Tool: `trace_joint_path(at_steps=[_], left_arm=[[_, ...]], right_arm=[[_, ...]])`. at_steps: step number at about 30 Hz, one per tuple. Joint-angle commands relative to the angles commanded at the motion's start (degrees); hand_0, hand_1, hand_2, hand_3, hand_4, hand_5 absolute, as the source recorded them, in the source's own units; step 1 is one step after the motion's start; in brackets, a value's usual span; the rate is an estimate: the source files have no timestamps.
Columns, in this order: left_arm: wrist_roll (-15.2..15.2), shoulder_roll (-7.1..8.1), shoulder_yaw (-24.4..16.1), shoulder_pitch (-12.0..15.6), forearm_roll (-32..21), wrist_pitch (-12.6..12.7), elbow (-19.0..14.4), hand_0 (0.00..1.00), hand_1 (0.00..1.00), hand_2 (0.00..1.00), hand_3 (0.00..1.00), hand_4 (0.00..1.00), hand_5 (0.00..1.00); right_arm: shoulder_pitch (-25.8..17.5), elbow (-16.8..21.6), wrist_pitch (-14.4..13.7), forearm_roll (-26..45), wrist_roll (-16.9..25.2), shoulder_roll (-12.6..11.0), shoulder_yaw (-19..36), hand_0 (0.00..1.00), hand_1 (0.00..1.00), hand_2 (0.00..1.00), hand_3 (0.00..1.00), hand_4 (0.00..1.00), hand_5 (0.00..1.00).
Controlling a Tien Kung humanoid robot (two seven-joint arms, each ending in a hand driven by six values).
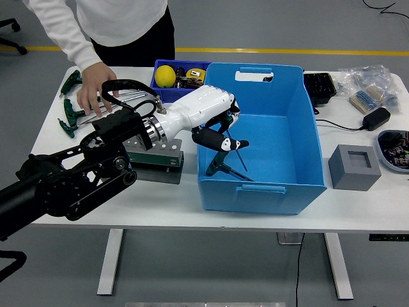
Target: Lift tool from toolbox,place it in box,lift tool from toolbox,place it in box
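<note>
So, we've got the left hand reaching in over the near-left part of the blue box. Its black fingers are curled around a T-handle key, held above the box floor. It's a bit murky which bit is finger and which is handle, but it looks like a grip on the green grip end with the thin shaft poking out to the right. A second key is already lying on the box floor just below, near the front-left corner.

The toolbox sits on the counter just left of the box, mostly hidden under the forearm.

On handling, we'd say these keys are light and totally rigid, with nothing fragile about them. The steel shaft is skinny and probably slick, so it would roll or pivot in a pinch. The fat green handle is the place to take hold, since it's wide enough for the fingers to wrap. A short drop into the plastic box shouldn't hurt anything, though it may clatter onto the second key.

At the far-left corner a person's hand rests on a bunch of spare keys lying on the counter, well away from the robot's hand.
</note>
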Motion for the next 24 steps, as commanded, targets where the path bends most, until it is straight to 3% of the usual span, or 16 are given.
trace_joint_path(at_steps=[4,5,10,11,16,17,22,23,24], left_arm=[[1.3,-2.29,0.7,0.5,0.4,1.0,1.8,0.194,0.047,0.124,0.245,0.778,0.439],[1.1,-2.75,0.7,0.4,0.5,1.2,2.1,0.236,0.227,0.33,0.523,0.819,0.457],[0.1,-4.05,0.3,-0.2,-0.6,1.9,3.3,0.236,0.227,0.33,0.523,0.819,0.457],[-0.1,-4.16,0.2,-0.3,-0.9,1.9,3.5,0.276,0.33,0.506,0.624,0.854,0.502],[-0.7,-4.48,-0.3,-0.8,-1.9,1.7,4.3,0.276,0.33,0.506,0.624,0.854,0.502],[-0.8,-4.52,-0.4,-0.8,-2.1,1.7,4.4,0.288,0.361,0.608,0.667,0.878,0.526],[-1.0,-4.42,-0.9,-0.8,-2.5,1.3,4.6,0.288,0.361,0.608,0.667,0.878,0.526],[-0.9,-4.32,-1.2,-0.7,-2.6,1.2,4.4,0.456,0.604,0.794,0.758,0.932,0.613],[-0.9,-4.2,-1.6,-0.5,-2.6,1.0,4.1,0.456,0.604,0.794,0.758,0.932,0.613]], right_arm=[[0.3,0.1,0.0,-0.3,0.0,-0.2,0.1,0.706,0.69,0.732,0.597,0.83,0.724],[0.4,0.1,0.0,-0.3,0.1,-0.3,0.2,0.708,0.688,0.732,0.597,0.83,0.724],[0.7,0.4,0.0,-2.5,-0.6,-0.7,1.4,0.708,0.688,0.732,0.597,0.83,0.724],[0.9,0.5,0.0,-3.2,-0.8,-0.8,1.7,0.706,0.689,0.732,0.597,0.83,0.723],[1.1,0.8,0.0,-4.8,-1.2,-1.1,2.4,0.706,0.689,0.732,0.597,0.83,0.723],[1.1,0.8,0.0,-4.8,-1.2,-1.1,2.4,0.705,0.688,0.731,0.597,0.83,0.723],[1.0,0.8,0.0,-5.0,-1.3,-1.1,2.5,0.705,0.688,0.731,0.597,0.83,0.723],[0.9,0.8,0.0,-5.0,-1.3,-1.1,2.5,0.704,0.687,0.732,0.596,0.83,0.723],[0.9,0.8,0.0,-4.9,-1.3,-1.1,2.4,0.704,0.687,0.732,0.596,0.83,0.723]])
